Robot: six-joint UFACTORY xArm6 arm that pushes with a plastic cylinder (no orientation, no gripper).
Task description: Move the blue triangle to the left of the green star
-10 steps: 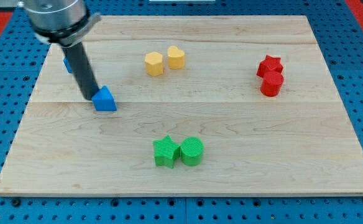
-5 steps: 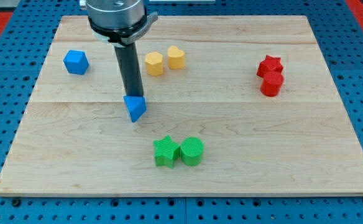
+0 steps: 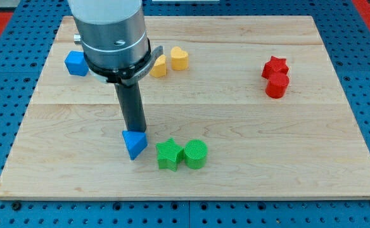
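The blue triangle (image 3: pixel 134 144) lies on the wooden board (image 3: pixel 248 126) just left of the green star (image 3: pixel 169 154), with a small gap between them. A green cylinder (image 3: pixel 196 154) touches the star's right side. My tip (image 3: pixel 134 130) sits at the triangle's top edge, touching it from the view's top. The dark rod rises from there to the arm's large grey body, which covers part of the board's upper left.
A blue cube (image 3: pixel 76 63) sits at the upper left, partly beside the arm. A yellow block (image 3: pixel 159 66) and a yellow heart (image 3: pixel 179 58) lie at the top middle. A red star (image 3: pixel 275 66) and a red cylinder (image 3: pixel 276 86) lie at the right.
My tip has pushed the blue triangle from the board's left side rightward and then down toward the view's bottom, ending beside the green star. The other blocks have not moved.
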